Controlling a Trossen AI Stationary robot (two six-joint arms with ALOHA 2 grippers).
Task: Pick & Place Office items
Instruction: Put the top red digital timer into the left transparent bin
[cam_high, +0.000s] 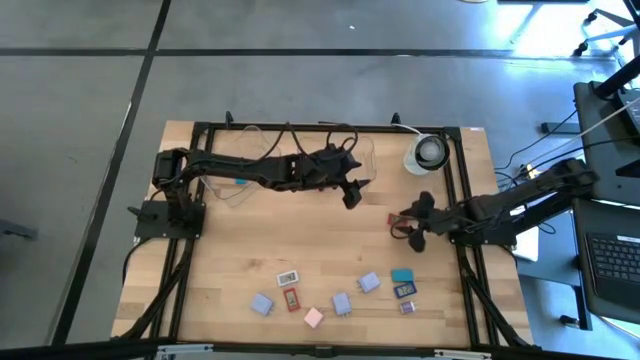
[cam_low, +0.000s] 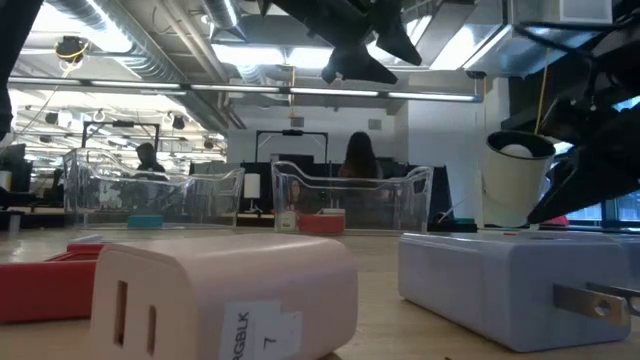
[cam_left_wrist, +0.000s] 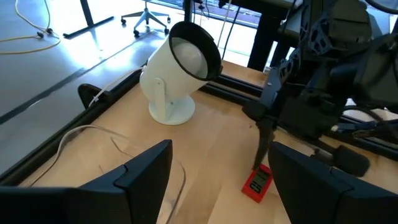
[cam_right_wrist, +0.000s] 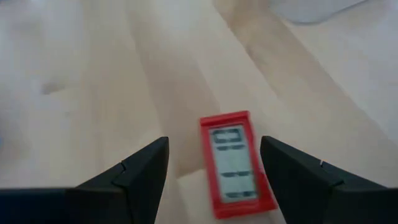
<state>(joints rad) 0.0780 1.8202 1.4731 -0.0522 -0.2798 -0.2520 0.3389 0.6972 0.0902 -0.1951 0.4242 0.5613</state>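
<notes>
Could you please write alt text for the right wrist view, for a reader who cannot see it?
A small flat red rectangular block with a pale printed face lies on the light wooden tabletop, directly between the open dark fingers of the right gripper, which hovers just above it without touching. A blurred white object sits at the far edge.

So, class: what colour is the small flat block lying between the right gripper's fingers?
Red block, with a pale label panel; clearest in the right wrist view.
</notes>
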